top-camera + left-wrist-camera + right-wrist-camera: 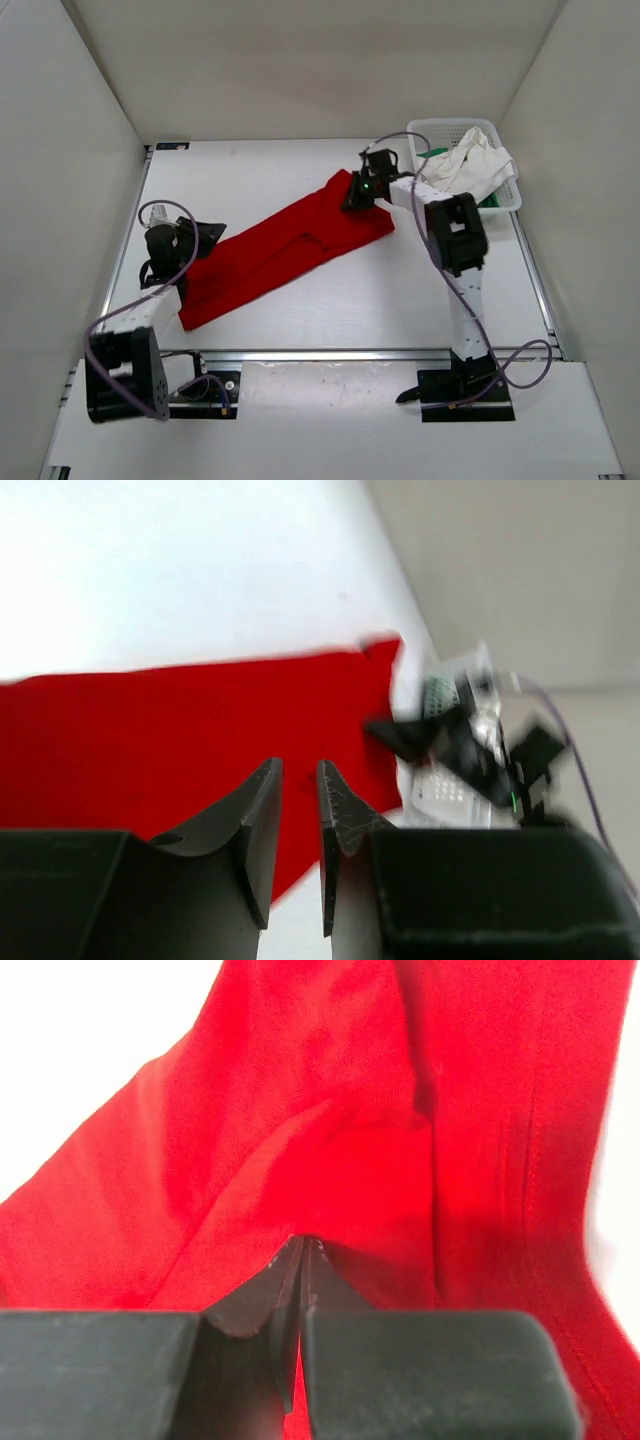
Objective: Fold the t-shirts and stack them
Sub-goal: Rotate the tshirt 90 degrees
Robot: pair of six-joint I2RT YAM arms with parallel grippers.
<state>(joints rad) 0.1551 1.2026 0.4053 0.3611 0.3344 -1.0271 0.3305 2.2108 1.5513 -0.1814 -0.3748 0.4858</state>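
Note:
The red t-shirt lies stretched in a long diagonal band across the table. My right gripper is shut on its far right end; in the right wrist view the closed jaws pinch a raised fold of red cloth. My left gripper is at the shirt's left part. In the left wrist view its jaws stand a little apart above the red cloth, with nothing between them. The off-white t-shirt is heaped in the basket, and a bit of the green one shows under it.
The white mesh basket stands at the far right of the table, just behind my right arm. White walls enclose the table on the left, back and right. In the left wrist view the right arm appears blurred beyond the shirt.

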